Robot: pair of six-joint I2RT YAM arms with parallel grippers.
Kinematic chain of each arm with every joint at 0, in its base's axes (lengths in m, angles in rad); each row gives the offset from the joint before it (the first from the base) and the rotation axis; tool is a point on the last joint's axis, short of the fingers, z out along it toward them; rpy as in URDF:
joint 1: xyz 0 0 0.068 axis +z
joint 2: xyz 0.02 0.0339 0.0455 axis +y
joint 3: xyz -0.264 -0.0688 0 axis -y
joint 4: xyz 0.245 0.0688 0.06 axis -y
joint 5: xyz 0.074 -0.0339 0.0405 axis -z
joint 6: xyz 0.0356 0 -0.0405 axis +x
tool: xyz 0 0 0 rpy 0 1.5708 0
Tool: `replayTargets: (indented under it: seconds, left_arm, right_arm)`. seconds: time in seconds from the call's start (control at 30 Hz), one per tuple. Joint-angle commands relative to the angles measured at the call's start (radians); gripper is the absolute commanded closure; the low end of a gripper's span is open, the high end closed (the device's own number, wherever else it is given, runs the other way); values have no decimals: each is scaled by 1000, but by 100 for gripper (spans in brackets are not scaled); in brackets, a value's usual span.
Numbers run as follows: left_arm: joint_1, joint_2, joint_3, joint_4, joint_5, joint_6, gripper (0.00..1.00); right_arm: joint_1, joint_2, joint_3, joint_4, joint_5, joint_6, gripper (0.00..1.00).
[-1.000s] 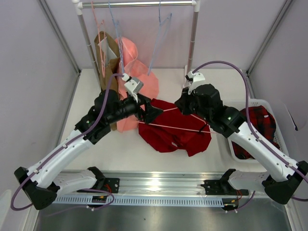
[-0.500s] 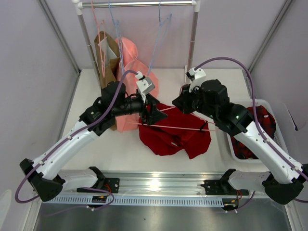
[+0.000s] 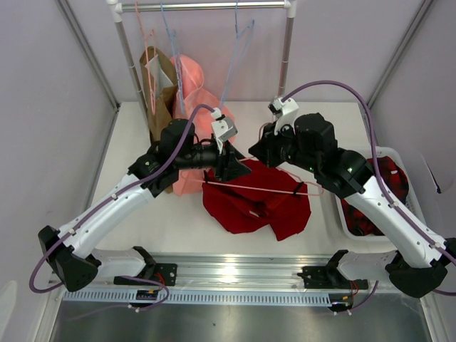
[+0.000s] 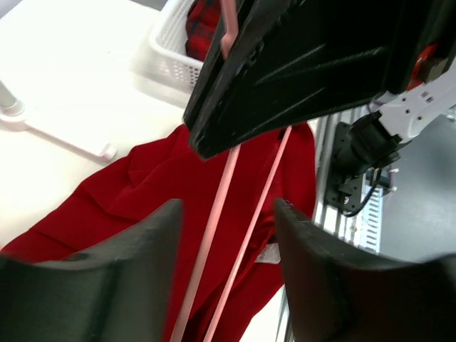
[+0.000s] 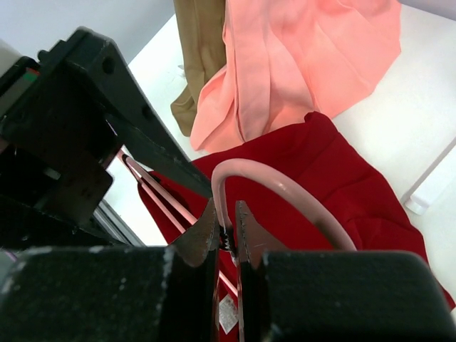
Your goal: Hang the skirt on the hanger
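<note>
The dark red skirt (image 3: 256,204) lies crumpled on the table in front of both arms. The pale pink hanger (image 3: 263,188) is held just above it, its bar running left to right. My right gripper (image 3: 260,151) is shut on the hanger's hook (image 5: 285,189), seen in the right wrist view (image 5: 226,214). My left gripper (image 3: 231,167) is open at the hanger's left end. In the left wrist view (image 4: 228,210) two hanger rods (image 4: 214,214) pass between the fingers without being clamped. The skirt (image 4: 142,192) with its white label (image 4: 267,253) lies below.
A clothes rack (image 3: 287,64) stands at the back with light blue hangers (image 3: 235,57), a brown garment (image 3: 160,85) and a salmon-pink garment (image 3: 203,107). A white basket (image 3: 356,228) with plaid cloth (image 3: 388,182) sits at the right. The rack foot (image 4: 64,139) lies near the skirt.
My left gripper has moved right along the hanger's left end. My right gripper has shifted slightly left and back with the hook. The skirt has shifted slightly left and to the front.
</note>
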Motion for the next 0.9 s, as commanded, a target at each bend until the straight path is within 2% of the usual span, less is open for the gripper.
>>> replayTargets:
  seconds: [0.0, 0.2, 0.53, 0.87]
  left_arm:
    - [4, 0, -23, 111, 80, -24, 50]
    - [4, 11, -68, 207, 166, -80, 54]
    - [4, -11, -129, 306, 185, -135, 57]
    - [4, -29, -172, 377, 208, -184, 72]
  right_arm:
    - [13, -3, 62, 52, -12, -17, 100]
    - [17, 9, 73, 48, -8, -33, 100]
    - [24, 32, 91, 59, -9, -34, 100]
    - [28, 38, 96, 62, 0, -39, 100]
